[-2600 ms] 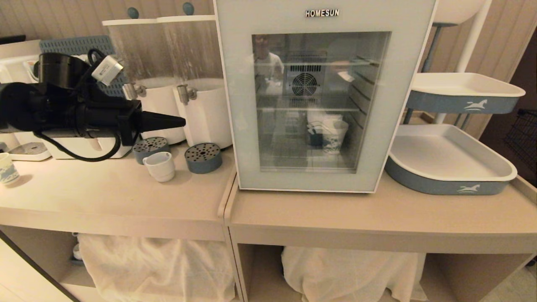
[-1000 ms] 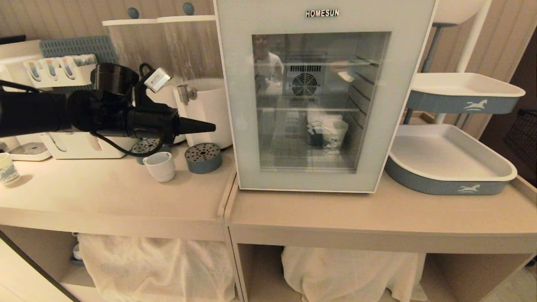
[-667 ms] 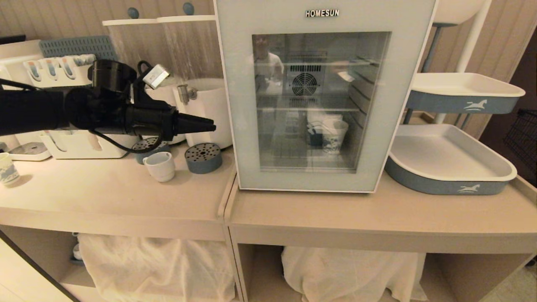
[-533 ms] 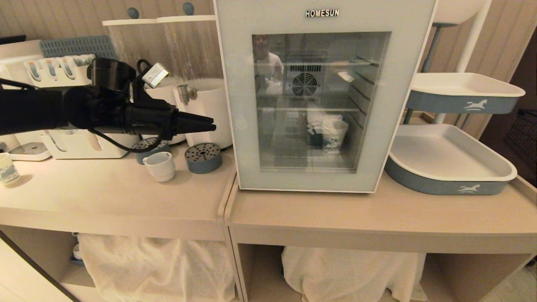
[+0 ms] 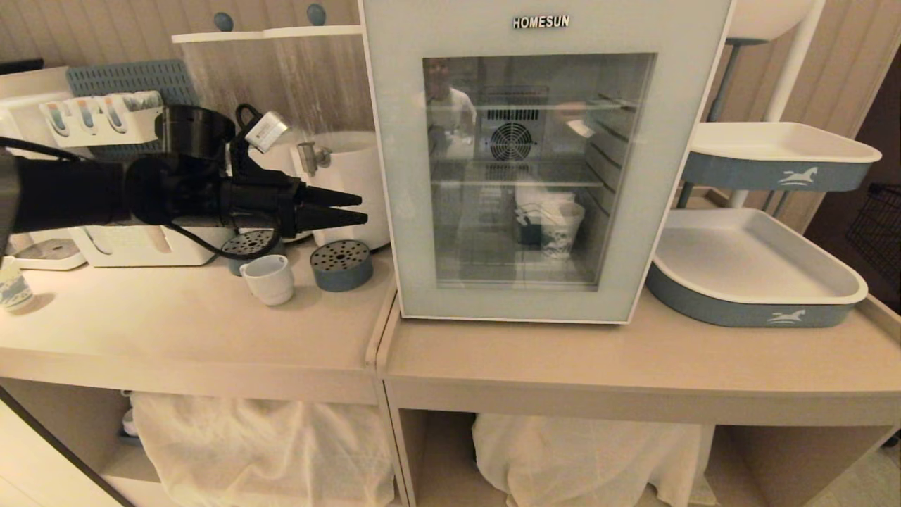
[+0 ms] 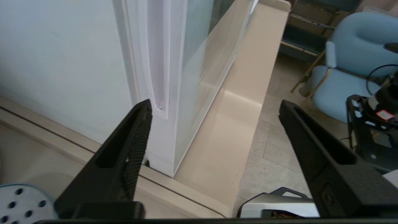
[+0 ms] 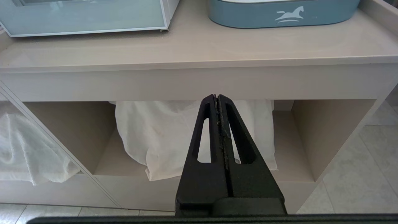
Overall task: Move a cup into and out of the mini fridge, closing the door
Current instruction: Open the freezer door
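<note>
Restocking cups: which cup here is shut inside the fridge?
The blue-patterned paper cup behind the glass door; the white cup stands outside on the counter.

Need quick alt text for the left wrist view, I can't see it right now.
The left gripper has its black fingers spread wide, holding nothing, aimed at the mini fridge's front corner where the door's recessed handle edge meets the white side wall, above the beige counter.

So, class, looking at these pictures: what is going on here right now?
The robot's left gripper hovers open beside the left edge of the mini fridge, level with the recessed handle on the door, which is shut. The cup stands untouched on the counter below the arm, near two round perforated lids. The right gripper is shut and empty, parked low in front of the counter's open shelf.
</note>
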You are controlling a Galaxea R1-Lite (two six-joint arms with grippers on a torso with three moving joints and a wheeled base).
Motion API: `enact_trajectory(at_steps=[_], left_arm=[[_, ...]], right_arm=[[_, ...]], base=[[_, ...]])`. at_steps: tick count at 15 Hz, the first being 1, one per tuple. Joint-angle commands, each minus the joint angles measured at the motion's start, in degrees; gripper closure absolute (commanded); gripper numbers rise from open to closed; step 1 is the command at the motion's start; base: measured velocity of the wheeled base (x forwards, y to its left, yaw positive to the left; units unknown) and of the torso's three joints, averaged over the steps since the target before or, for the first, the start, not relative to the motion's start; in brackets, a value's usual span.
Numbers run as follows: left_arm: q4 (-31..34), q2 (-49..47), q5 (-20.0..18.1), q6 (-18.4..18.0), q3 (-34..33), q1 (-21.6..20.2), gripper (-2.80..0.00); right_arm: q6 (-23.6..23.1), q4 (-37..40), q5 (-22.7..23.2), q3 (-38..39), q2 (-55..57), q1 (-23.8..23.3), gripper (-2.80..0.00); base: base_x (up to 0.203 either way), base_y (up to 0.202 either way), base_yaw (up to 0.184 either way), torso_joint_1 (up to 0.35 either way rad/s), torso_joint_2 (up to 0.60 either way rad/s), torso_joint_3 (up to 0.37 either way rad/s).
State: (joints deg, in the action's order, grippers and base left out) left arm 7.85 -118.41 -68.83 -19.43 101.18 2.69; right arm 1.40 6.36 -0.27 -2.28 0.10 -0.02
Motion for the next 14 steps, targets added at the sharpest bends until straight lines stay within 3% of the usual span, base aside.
enact_trajectory(at_steps=[1,5,14], left_arm=[[0.0,-1.0,-1.1,-0.2,0.0,0.2,-2.80],[0.2,-0.9,-4.0,0.1,-0.3,1.4,-2.80],[-0.1,-2.0,-3.9,-0.7,-0.7,3.3,-2.80]], right_arm=[[0.0,0.1,0.0,0.0,0.1,0.0,0.00],[0.0,0.1,0.0,0.0,0.1,-0.1,0.00],[0.0,0.1,0.0,0.0,0.1,0.0,0.00]], base=[[0.000,0.000,0.000,0.000,0.00,0.000],[0.000,0.000,0.000,0.000,0.00,0.000],[0.000,0.000,0.000,0.000,0.00,0.000]])
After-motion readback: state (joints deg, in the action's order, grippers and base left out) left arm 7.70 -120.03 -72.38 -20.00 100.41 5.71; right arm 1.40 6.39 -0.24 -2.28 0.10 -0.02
